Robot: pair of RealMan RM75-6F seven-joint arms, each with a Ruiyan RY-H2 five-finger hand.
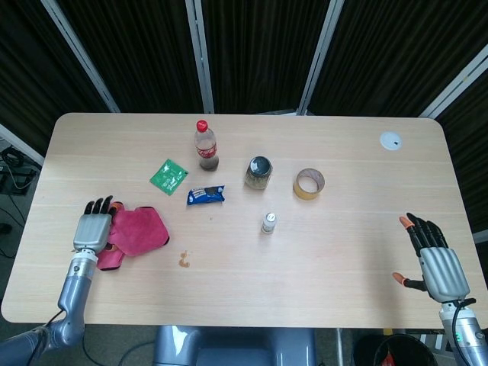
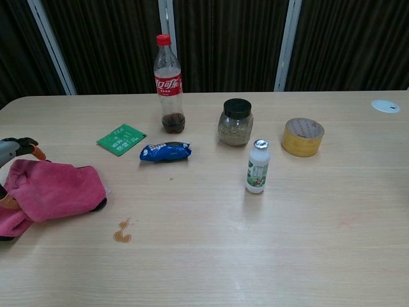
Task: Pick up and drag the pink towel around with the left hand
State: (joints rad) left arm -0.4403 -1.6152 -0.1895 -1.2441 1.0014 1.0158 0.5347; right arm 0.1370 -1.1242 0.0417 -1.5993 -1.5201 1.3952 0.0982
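Observation:
The pink towel (image 1: 139, 232) lies bunched near the table's left front edge, also seen low on the left in the chest view as the pink towel (image 2: 56, 189). My left hand (image 1: 93, 226) lies against the towel's left side with its fingers stretched out and pointing away from me. They are not closed around the cloth. In the chest view the left hand's fingers and part of its grey body show at the frame's left edge, just above the towel's raised left fold. My right hand (image 1: 435, 260) hovers at the table's right front corner, fingers spread, holding nothing.
A green packet (image 1: 168, 176), a cola bottle (image 1: 205, 146), a blue snack wrapper (image 1: 206, 195), a dark-lidded jar (image 1: 258, 172), a small white bottle (image 1: 268, 223) and a tape roll (image 1: 309, 184) stand mid-table. A brown stain (image 1: 184, 260) lies right of the towel. A white disc (image 1: 391, 140) sits far right.

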